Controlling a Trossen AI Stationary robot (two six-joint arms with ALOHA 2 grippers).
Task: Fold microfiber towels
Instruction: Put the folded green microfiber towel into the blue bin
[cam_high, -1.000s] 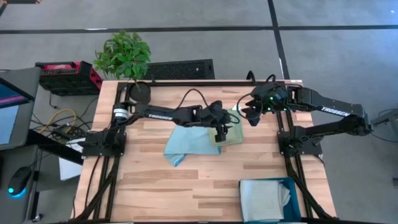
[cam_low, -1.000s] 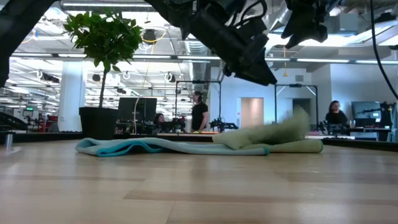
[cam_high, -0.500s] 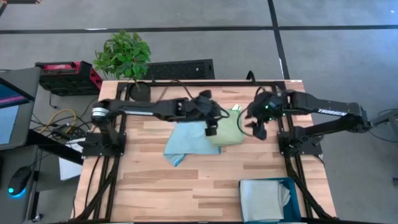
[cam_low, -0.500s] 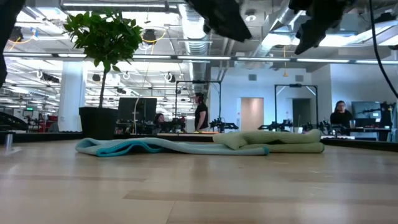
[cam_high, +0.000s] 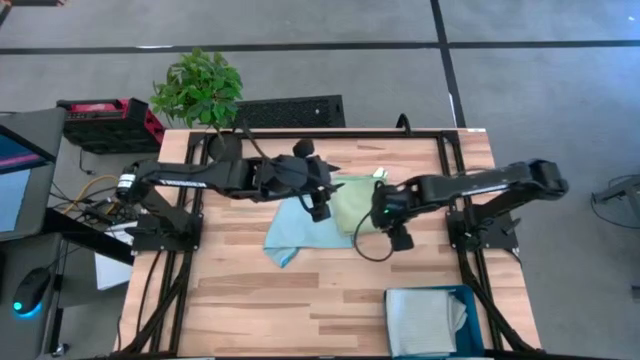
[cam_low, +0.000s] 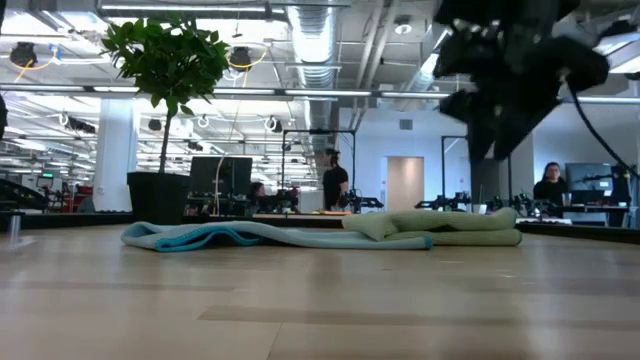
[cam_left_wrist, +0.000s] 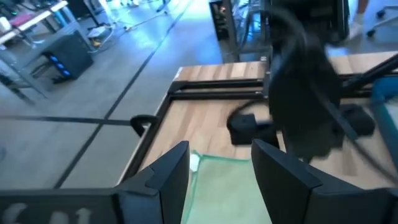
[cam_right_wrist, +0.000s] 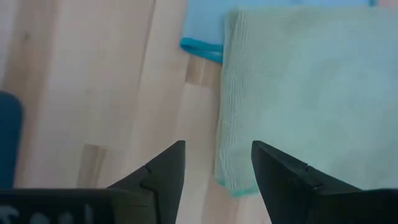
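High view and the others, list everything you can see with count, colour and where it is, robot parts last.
Pale green towel: one, folded, mid-table, overlapping the light blue one's edge.
Light blue towel: one, spread loosely, on the left arm's side of the green one.
Light grey towel: at least one, lying in the bin.
Bin: one, dark teal, table's near right corner.
Table: one, light wood.
Potted plant: one, green, far left corner.
People: at least two, in the room behind the table.
Left gripper: dark, open, empty, above the green towel's left edge.
Right gripper: dark, open, empty, above the green towel's right edge.
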